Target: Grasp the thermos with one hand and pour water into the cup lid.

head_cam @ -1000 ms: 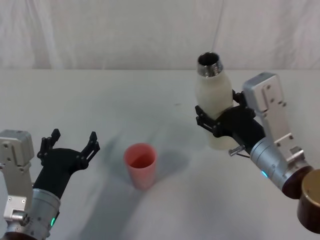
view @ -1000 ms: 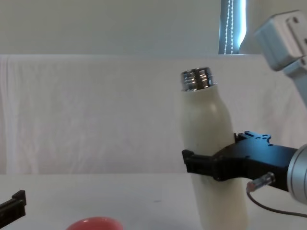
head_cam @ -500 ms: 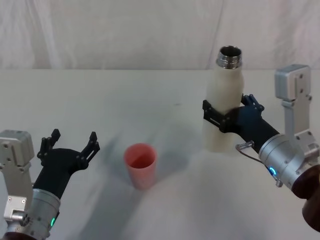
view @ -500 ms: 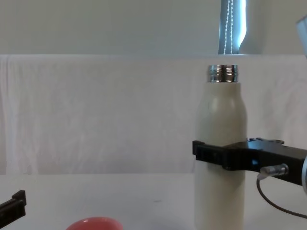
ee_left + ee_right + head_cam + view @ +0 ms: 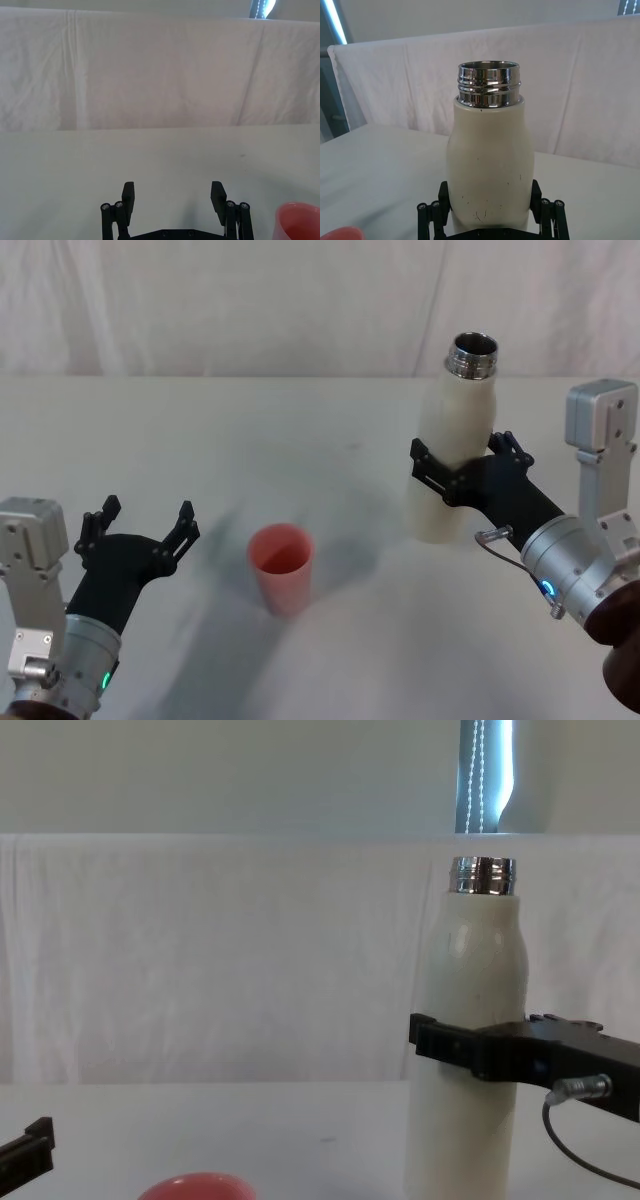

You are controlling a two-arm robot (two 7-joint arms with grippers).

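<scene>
L pincer (image 5: 138,527) low over worktop (image 5: 250,430), fingers spread wide, nothing in it. Cup lid (image 5: 281,568) upright just right of it. R pincer (image 5: 458,465) pinching thermos (image 5: 452,455) mid-body, approx upright, neck uncapped.

Bare table (image 5: 330,430) lies open between the cup lid (image 5: 281,567) and the thermos (image 5: 452,445), which stand well apart.

Legible text, labels, brands, numbers, signs: none. The thermos (image 5: 490,165) has a plain cream body with small dark scuffs only, no lettering; the cup lid (image 5: 281,567) is plain coral-red and unmarked.
</scene>
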